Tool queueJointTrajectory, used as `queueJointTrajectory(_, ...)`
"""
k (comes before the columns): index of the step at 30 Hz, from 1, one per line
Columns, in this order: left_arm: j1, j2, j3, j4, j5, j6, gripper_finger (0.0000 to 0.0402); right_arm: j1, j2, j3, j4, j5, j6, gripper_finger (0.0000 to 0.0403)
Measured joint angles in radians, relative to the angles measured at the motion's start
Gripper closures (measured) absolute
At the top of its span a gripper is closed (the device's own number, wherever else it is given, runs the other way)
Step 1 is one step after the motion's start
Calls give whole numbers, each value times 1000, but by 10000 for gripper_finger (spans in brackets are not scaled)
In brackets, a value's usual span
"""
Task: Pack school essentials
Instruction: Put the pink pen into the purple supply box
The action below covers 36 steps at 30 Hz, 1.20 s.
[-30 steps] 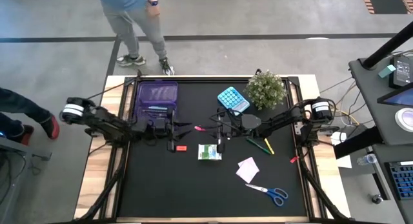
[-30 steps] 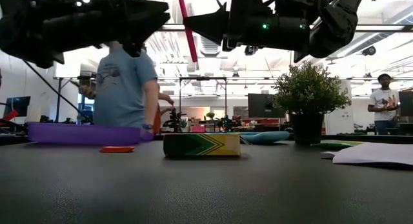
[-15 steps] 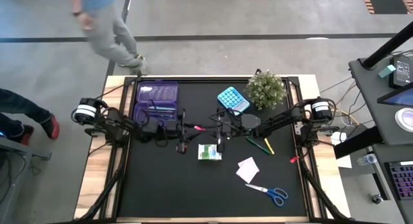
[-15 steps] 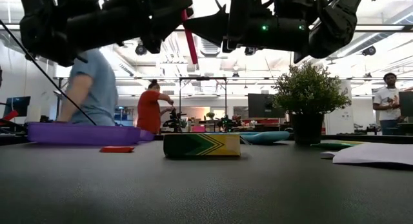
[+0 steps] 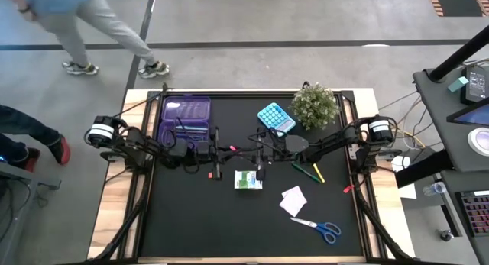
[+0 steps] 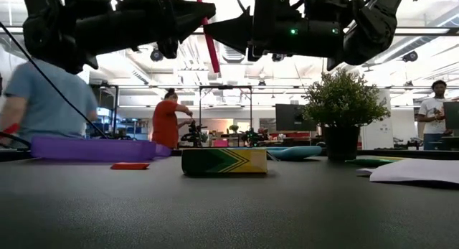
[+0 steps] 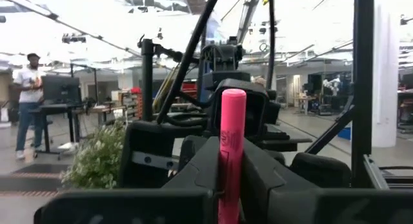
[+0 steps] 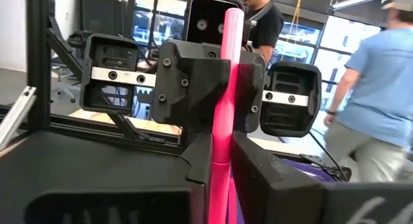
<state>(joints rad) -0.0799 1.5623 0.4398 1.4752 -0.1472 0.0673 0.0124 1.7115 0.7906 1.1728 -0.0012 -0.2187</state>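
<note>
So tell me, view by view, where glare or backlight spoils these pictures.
Low view: bright ceiling lights behind turn both arms into dark silhouettes. Left wrist view: the sky-bright ceiling washes out the top, yet the pink pen reads clearly. Right wrist view: bright windows beyond the person. High view: evenly lit, with no glare on the black table.

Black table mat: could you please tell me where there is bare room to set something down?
Free: the wide near-left stretch, bordered by the green-white pack and blue-handled scissors. Also free: the far strip between purple plastic case and blue calculator. Crowded: the middle, where both grippers meet on the pink pen.
</note>
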Motion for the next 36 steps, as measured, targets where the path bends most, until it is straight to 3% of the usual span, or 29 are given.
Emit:
queueJointTrajectory(5, 0, -2, -5, -45, -37, -4, 390, -9, 0, 2, 6, 19, 24, 290)
queueJointTrajectory(11, 1, -55, -20, -183, -167, 6, 390, -29, -19, 1, -68, 70, 48, 230)
queueJointTrajectory(14, 2, -154, -16, -466, -309, 20, 390, -29, -58, 1, -125, 123, 31, 213)
queueJointTrajectory(19, 25, -393, 87, -1280, -498, -79, 390, -33, -116, 1, -257, 188, 18, 202)
queueJointTrajectory(22, 76, -468, 173, -1768, -495, -215, 390, -33, -140, 1, -278, 191, 17, 202)
queueJointTrajectory(26, 184, -506, 244, -2098, -363, -258, 390, -32, -141, 1, -277, 188, 17, 202)
queueJointTrajectory(30, 294, -483, 229, -2189, -196, -101, 390, -33, -141, 1, -268, 188, 17, 202)
queueJointTrajectory(36, 393, -379, 208, -2152, -197, 113, 389, -33, -141, 7, -270, 186, 11, 202)
